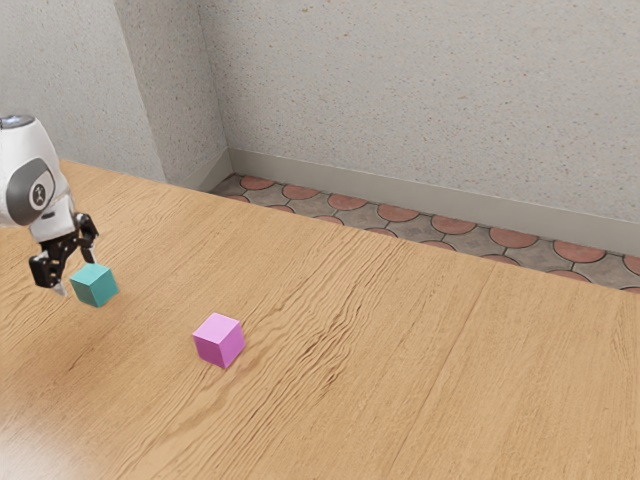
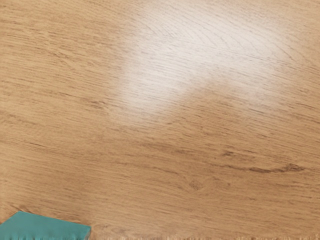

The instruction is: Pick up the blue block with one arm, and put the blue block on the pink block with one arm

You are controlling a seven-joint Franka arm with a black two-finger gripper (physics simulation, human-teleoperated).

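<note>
The blue block (image 1: 94, 284) (rendered teal) is located just beside the gripper (image 1: 60, 283); jaw opening cannot be determined. The pink block (image 1: 219, 339) is positioned apart.

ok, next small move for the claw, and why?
Probably shift the claw slightly toward the exterior view's right to centre it on the blue block. The block sits off the claw's tip on that side, with a corner of it in the wrist view, and I can't confirm a grasp. The pink block stands apart, bare on top.

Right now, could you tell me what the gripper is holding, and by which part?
Nothing, it seems: the blue block sits beside the open gripper, not between its fingers.
</note>
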